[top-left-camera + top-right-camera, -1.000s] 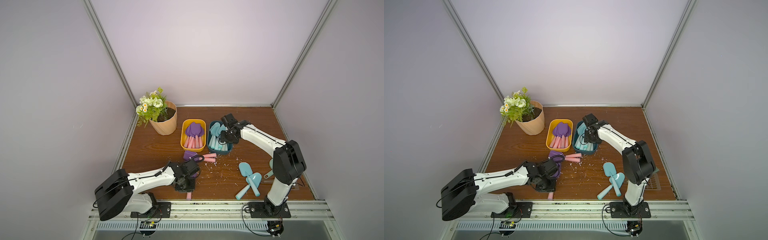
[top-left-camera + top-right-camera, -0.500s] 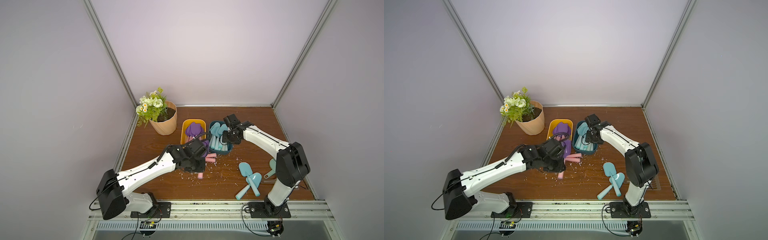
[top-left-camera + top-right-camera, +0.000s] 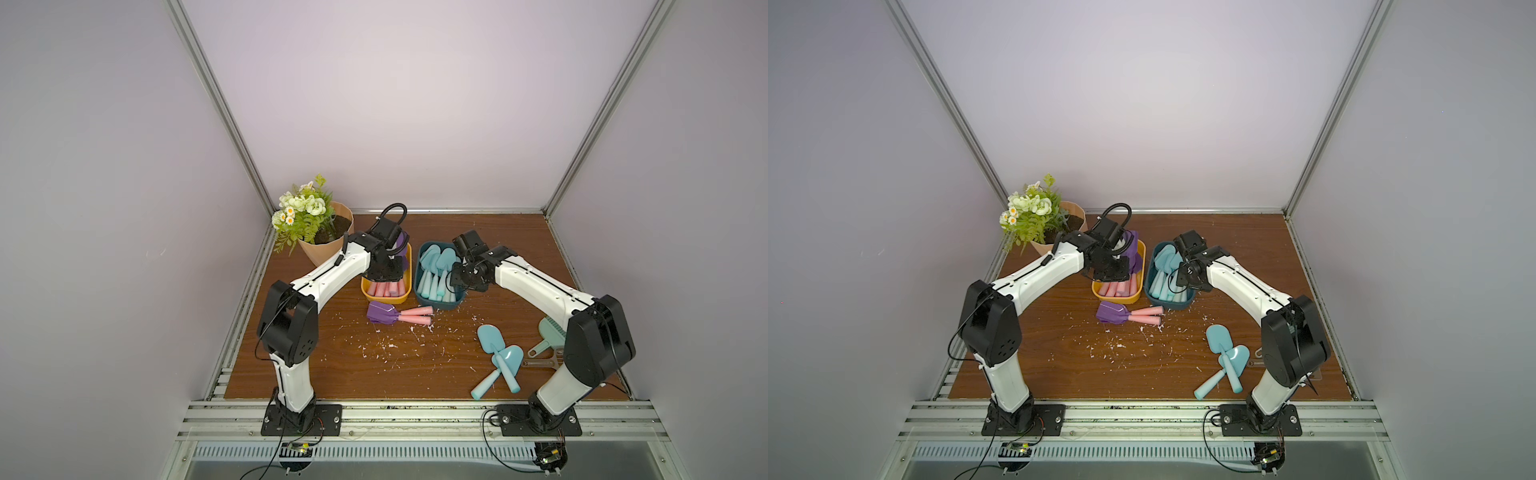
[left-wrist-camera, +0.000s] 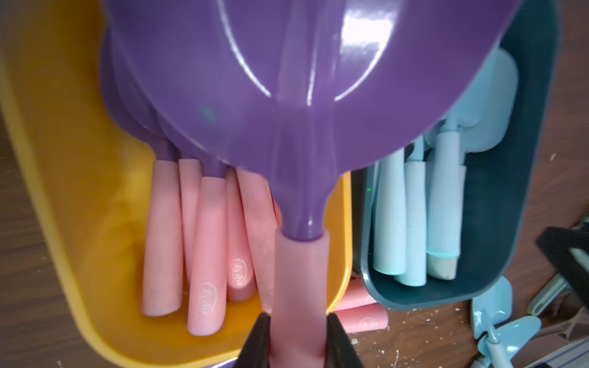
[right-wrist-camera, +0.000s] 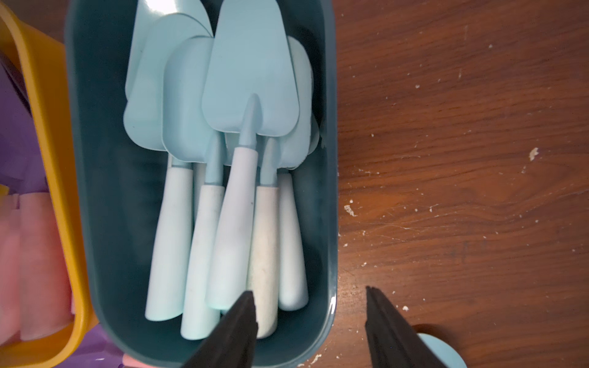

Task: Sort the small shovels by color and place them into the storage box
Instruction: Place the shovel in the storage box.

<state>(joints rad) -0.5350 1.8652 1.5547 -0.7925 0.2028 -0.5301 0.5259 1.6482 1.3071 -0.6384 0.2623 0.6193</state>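
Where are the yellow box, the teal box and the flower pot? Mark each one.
yellow box (image 3: 384, 300): in a top view, on its front wall.
teal box (image 3: 438, 305): in a top view, on its front wall.
flower pot (image 3: 322, 251): in a top view, on its beige side wall.

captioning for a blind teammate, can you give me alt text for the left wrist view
The left gripper clamps the pink handle of a purple-bladed shovel, held above a yellow box that holds more pink-handled shovels. Beside it, a dark teal box holds light blue shovels.
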